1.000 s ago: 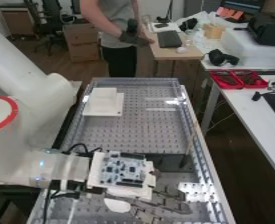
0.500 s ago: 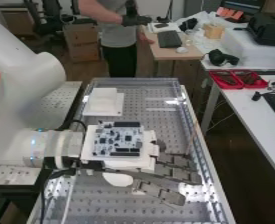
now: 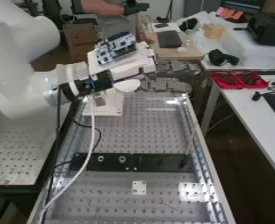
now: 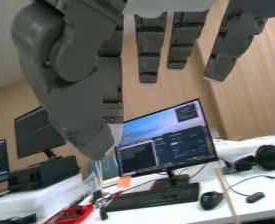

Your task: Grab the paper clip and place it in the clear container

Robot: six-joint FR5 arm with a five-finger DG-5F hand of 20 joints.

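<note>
Raised over the far part of the bench, the hand (image 3: 171, 76) points towards the view's right with its dark grey fingers straight and spread, nothing held between them. A circuit board sits on its white back. In the wrist view the hand (image 4: 150, 47) has its fingers extended and apart, with the thumb side large in front of the room. Below the hand lies the perforated metal bench top (image 3: 144, 135), with clear edging round it.
A white square block (image 3: 108, 107) lies at the bench's far left, partly behind the arm. A black bar (image 3: 157, 162) crosses the nearer part, a thin stick (image 3: 189, 145) leaning at its right end. Nearer still is a small white plate (image 3: 139, 187). Cables hang from the arm at left.
From low over the bench's near part, the hand has risen and moved to the far end, tilting as it went. The black bar and small white plate are uncovered. The fingers remain straight.
</note>
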